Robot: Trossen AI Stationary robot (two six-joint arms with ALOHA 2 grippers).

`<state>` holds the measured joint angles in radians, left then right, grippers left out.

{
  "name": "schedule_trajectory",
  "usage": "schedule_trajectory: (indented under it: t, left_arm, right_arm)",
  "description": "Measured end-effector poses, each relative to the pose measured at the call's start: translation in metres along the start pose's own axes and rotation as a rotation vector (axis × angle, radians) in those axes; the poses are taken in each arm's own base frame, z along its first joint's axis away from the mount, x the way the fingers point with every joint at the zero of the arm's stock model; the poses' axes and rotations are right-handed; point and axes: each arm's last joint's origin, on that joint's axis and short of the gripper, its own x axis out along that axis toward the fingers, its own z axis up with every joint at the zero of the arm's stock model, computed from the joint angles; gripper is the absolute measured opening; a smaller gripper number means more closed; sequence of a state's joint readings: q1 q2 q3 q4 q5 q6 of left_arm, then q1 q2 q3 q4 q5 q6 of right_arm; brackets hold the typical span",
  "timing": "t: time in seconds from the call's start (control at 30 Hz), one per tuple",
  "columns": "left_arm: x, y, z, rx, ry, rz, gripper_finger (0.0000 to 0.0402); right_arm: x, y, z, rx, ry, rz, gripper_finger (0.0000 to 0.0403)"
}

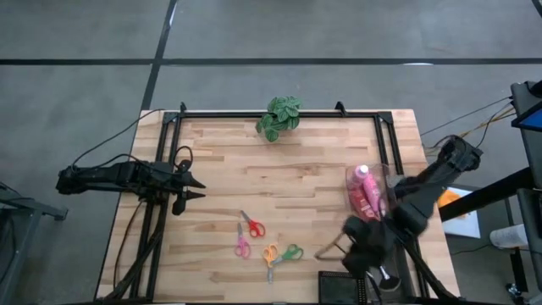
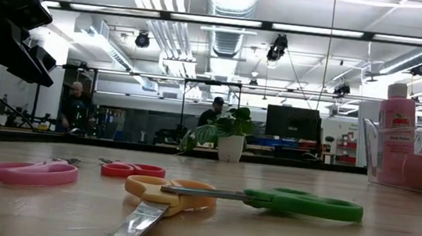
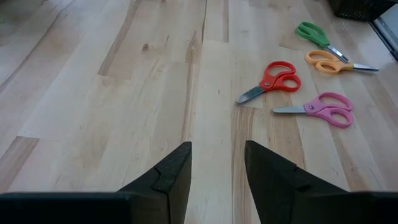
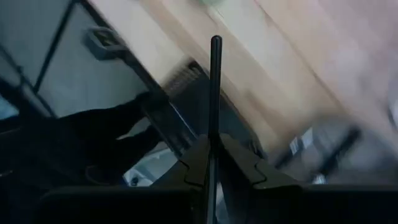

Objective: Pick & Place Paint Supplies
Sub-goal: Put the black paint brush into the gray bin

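Holding a thin dark-handled brush [image 4: 215,93] upright between its closed fingers, the right gripper [image 4: 214,163] is shown near the table's [image 1: 296,182] right front corner, with the handle projecting straight out past the fingertips. The grip is placed low on the handle, probably so that the long free end can be steered into a container. Just beyond this gripper a clear bin [image 1: 378,191] is seen, in which pink squeeze bottles [image 1: 366,193] with white caps are already lying; one bottle stands upright in the low view. The brush is judged to be in transit toward another bin at the front right, though its tip is not shown. A dark slotted tray [image 1: 339,286] lies at the table edge, close beside the right gripper.

The left gripper [image 3: 216,165] is kept idle at the table's left side, its fingers narrowly parted and empty. Ahead of it, well apart, four scissors are spread on the wood: red scissors [image 3: 272,79], pink scissors [image 3: 322,107], orange scissors [image 3: 331,61] and green scissors [image 3: 317,35]. A potted plant [image 1: 279,117] stands at the far edge.
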<state>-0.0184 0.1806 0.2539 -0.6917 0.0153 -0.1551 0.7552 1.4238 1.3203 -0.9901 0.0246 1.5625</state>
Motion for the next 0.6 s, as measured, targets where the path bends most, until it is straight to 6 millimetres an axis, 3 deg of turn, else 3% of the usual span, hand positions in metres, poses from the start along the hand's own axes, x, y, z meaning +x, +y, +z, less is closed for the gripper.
schedule_trajectory:
  t: [0.27, 0.6]
  left_arm:
    - [0.0, 0.0, 0.0, 0.0, 0.0, 0.0, 0.0149]
    - [0.0, 0.0, 0.0, -0.001, -0.001, 0.0, 0.015]
  right_arm:
    - [0.005, -0.014, -0.062, 0.22, -0.042, -0.079, 0.0022]
    - [0.041, -0.028, -0.108, 0.188, -0.057, -0.282, 0.0022]
